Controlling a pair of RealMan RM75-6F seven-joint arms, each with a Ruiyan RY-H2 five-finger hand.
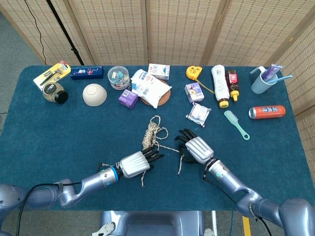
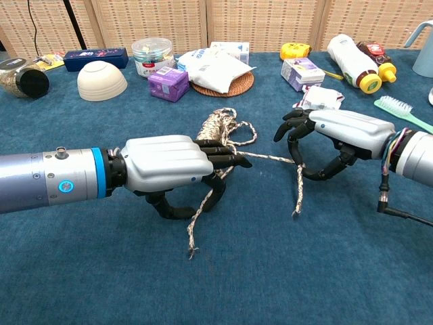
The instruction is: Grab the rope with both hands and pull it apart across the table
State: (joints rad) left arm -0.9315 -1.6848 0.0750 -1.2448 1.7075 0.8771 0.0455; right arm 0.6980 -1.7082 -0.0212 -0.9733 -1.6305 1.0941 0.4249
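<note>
Here the left hand [image 2: 169, 164] has its fingers curled around the rope [image 2: 218, 128] near the middle of the table [image 2: 81, 271], toward its near edge, while the right hand [image 2: 338, 135] closes loosely on a rope strand, fingertips bent down. A short stretch of rope runs fairly straight between the two hands, a loose end hanging below each. The chest view shows the curl of the fingers on the strands; the head view shows the bundled coil lying just beyond the left hand.
</note>
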